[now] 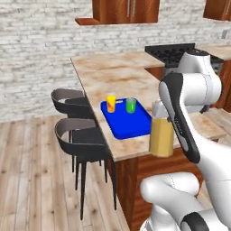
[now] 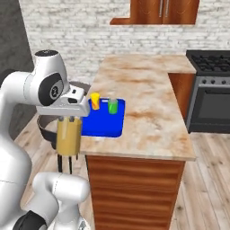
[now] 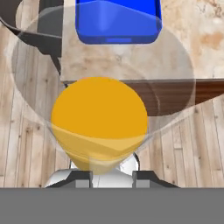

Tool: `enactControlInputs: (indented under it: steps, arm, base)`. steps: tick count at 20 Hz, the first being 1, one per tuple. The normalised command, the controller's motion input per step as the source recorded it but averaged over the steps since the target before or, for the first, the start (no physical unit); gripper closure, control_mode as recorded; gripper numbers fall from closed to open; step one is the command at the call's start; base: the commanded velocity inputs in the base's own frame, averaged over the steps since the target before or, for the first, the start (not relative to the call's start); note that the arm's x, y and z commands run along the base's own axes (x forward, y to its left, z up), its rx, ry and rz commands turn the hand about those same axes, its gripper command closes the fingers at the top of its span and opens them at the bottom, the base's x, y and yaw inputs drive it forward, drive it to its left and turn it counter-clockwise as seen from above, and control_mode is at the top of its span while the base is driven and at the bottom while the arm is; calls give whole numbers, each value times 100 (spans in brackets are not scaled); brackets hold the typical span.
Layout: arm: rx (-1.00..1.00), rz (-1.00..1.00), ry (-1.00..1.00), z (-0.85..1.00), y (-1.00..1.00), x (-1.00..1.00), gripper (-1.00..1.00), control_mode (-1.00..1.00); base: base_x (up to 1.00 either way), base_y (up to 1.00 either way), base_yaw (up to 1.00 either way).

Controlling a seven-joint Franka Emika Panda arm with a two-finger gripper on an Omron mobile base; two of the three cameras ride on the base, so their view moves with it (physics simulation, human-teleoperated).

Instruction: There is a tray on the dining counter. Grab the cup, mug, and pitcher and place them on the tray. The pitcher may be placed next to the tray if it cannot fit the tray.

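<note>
While the arm reaches out from the base toward the near end of the dining counter point(image 1: 122, 76), that long marbled beige top on its reddish wood base runs away toward a grey brick wall, with a black stove point(image 2: 211, 90) at its far side and wooden cabinets point(image 1: 126, 10) hung above. Two dark bar stools point(image 1: 79, 135) stand on the plank floor along the counter's left side as the left base view shows it.

The tray point(image 1: 128, 124), flat and bright blue with a low rim, lies on the counter near its front end; in the hand view its near rim point(image 3: 116, 37) sits just beyond the counter's edge.

The pitcher point(image 1: 162, 135), clear glass with amber-yellow liquid, hangs upright beneath the gripper point(image 2: 68, 119), off the counter and in front of its near corner, above the floor. The jaws stand partly closed on the top of the pitcher, holding it clear of every surface. In the hand view the pitcher point(image 3: 99, 120) is seen from above, its liquid a round orange disc.

The mug point(image 1: 131, 105), squat and green, stands upright on the far part of the tray. The cup point(image 1: 111, 103), a slim yellow tumbler, stands upright on the tray just beside the mug, the two apart.
</note>
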Motion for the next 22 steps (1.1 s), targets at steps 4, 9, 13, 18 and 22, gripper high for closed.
enactControlInputs:
  steps: [4,9,13,18,22]
  arm:
    - [0,0,0,0,0,0,100,100]
    - [0,0,0,0,0,0,100,100]
    - [0,0,0,0,0,0,100,100]
    - [0,0,0,0,0,0,100,100]
    - [0,0,0,0,0,0,100,100]
  base:
    - [65,0,8]
    - [51,0,5]
    - [41,0,1]
    - [45,0,0]
    - [48,0,0]
